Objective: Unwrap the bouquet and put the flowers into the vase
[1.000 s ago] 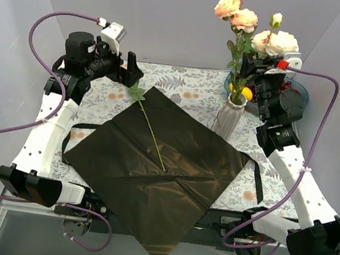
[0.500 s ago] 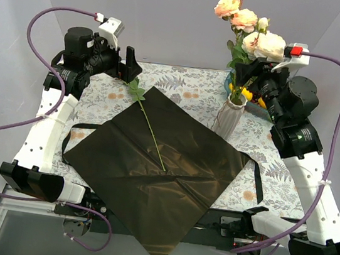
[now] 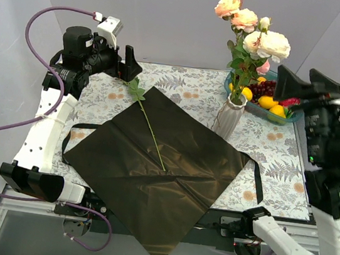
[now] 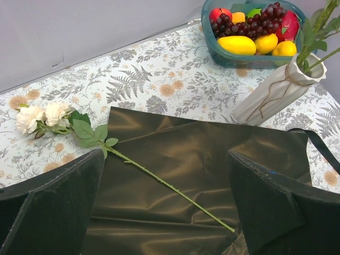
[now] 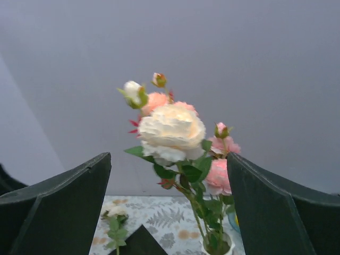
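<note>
The white ribbed vase [image 3: 229,118] stands at the back right and holds several pink, peach and cream flowers [image 3: 258,41]. One more cream-bloomed flower [image 3: 151,128] lies with its stem across the bouquet's black wrapping paper [image 3: 157,170], which is spread flat. My left gripper [image 3: 128,66] hangs open above that flower's bloom end; its wrist view shows the stem [image 4: 170,183] and bloom [image 4: 40,117] below the gripper [image 4: 166,159]. My right gripper [image 3: 308,83] is open and empty, raised to the right of the flowers [image 5: 172,130], which stand apart from the gripper [image 5: 169,159].
A teal tray [image 3: 293,117] of colourful fruit sits just behind and to the right of the vase. A black ribbon [image 3: 258,178] trails from under the paper's right side. The paper's near corner hangs over the table's front edge.
My right gripper opened, let go of the cream rose now standing in the vase, and drew back up and to the right. The left arm barely moved.
</note>
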Robot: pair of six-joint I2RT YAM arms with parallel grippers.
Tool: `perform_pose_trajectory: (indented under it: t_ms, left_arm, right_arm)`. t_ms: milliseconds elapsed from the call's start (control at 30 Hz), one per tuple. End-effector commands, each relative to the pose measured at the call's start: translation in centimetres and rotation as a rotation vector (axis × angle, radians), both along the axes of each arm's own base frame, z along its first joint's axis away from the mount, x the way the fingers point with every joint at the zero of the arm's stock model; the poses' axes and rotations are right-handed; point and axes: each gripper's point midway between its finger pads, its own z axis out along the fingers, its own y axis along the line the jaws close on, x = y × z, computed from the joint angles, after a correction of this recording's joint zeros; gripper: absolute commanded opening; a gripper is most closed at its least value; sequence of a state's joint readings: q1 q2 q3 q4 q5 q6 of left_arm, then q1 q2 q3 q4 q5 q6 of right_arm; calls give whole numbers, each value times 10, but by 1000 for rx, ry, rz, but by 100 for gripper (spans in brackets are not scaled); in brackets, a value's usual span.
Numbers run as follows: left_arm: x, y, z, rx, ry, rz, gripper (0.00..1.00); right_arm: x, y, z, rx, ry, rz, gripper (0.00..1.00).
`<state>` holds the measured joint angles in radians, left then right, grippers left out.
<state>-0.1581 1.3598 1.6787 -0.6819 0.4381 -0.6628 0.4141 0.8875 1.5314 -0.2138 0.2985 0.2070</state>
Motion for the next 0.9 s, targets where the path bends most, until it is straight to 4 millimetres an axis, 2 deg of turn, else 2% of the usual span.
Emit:
perform_pose_trajectory:
  t_ms: [0, 33, 67, 133, 167, 200, 267, 300, 333, 367, 400, 433, 467, 500, 533, 567, 633, 667, 700, 733, 767, 800, 833, 867]
  left_arm:
    - [-10, 3, 35, -44, -47, 11, 98]
    - [-7, 4, 33, -52, -31, 17, 98]
    - [-7, 5, 34, -70, -12, 25, 98]
    - [-2, 10, 37, -85, -5, 50, 98]
    - [1, 13, 37, -98, 1, 73, 98]
    - [4, 16, 37, -101, 2, 89, 98]
    - [15, 27, 29, -104, 30, 130, 98]
    - [20, 32, 24, -106, 47, 149, 98]
    - [25, 40, 18, -106, 65, 172, 98]
    - [30, 44, 11, -104, 83, 181, 98]
    - [33, 47, 8, -103, 88, 187, 98]
    - [36, 51, 4, -103, 94, 196, 98]
    - [37, 54, 3, -102, 96, 204, 98]
    - [39, 56, 1, -99, 96, 211, 98]
    - [40, 57, 1, -100, 94, 212, 98]
    - [43, 71, -1, -100, 95, 245, 98]
    - [45, 85, -2, -95, 88, 283, 98]
    - [46, 91, -2, -92, 83, 301, 98]
    - [48, 98, -1, -91, 78, 325, 98]
    - [52, 114, 0, -83, 63, 384, 98]
    - [53, 121, 1, -78, 55, 411, 98]
    - [55, 127, 4, -74, 45, 435, 98]
    - [56, 136, 3, -74, 48, 456, 98]
    - [57, 137, 3, -75, 50, 444, 98]
  right_arm:
    - [-56, 25, 70, -32, -345, 213, 95]
    - [-58, 44, 71, -92, -346, 304, 92]
    - [-46, 57, 71, -119, -322, 341, 91]
    - [-47, 69, 78, -135, -337, 403, 88]
    - [-34, 77, 72, -132, -305, 421, 87]
    - [-30, 83, 70, -120, -300, 445, 87]
    - [-2, 105, 48, -137, -232, 471, 90]
    - [-2, 128, 38, -154, -206, 519, 91]
    - [8, 135, 35, -203, -211, 460, 93]
    - [9, 180, 19, -248, -178, 531, 95]
    - [18, 195, 8, -304, -151, 512, 96]
    - [20, 204, 15, -354, -148, 501, 97]
    - [44, 244, -18, -420, -70, 530, 98]
    - [45, 269, -33, -461, -38, 570, 98]
    - [52, 283, -50, -503, 17, 588, 98]
    - [68, 313, -76, -539, 72, 617, 98]
    - [78, 341, -113, -584, 148, 657, 98]
    - [90, 360, -160, -624, 241, 680, 98]
    - [96, 368, -183, -645, 280, 684, 98]
    - [102, 372, -206, -663, 324, 675, 98]
    - [112, 379, -245, -694, 390, 674, 98]
    - [117, 381, -273, -705, 449, 670, 98]
    - [120, 382, -292, -708, 491, 670, 98]
    - [128, 384, -322, -718, 546, 670, 98]
